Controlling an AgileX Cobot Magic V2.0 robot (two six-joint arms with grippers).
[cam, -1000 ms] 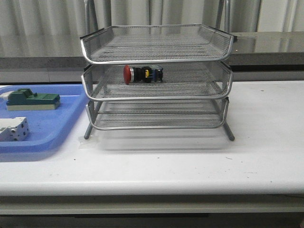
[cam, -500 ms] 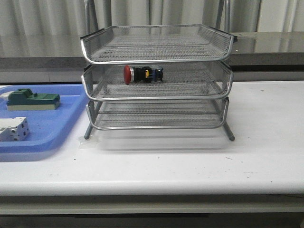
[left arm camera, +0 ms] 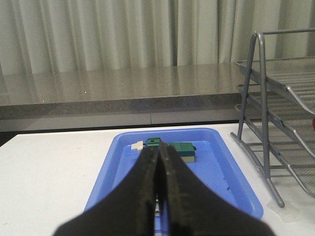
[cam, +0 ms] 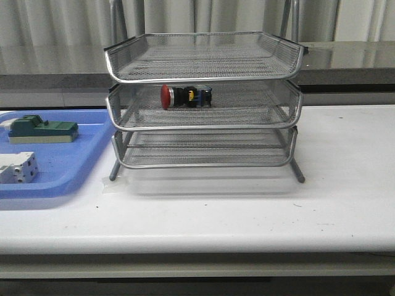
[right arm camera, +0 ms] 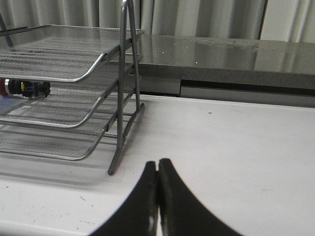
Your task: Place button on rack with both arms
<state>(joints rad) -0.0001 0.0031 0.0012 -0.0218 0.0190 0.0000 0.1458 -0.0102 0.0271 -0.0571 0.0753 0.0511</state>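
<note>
button [cam: 185, 97] already lying sideways on rack [cam: 203, 126] middle tier, red head toward bench left edge; left hand [left arm camera: 158, 162] and right hand [right arm camera: 157, 173] both clenched empty, well clear.

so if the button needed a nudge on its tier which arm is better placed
Probably the left. The button lies left of centre on the rack's middle tier, nearer the left arm's side. Both sets of fingers, left and right, are shut, empty and withdrawn.

Btn [cam: 185, 97] stayed still on rack's [cam: 203, 117] mid tier.
</note>
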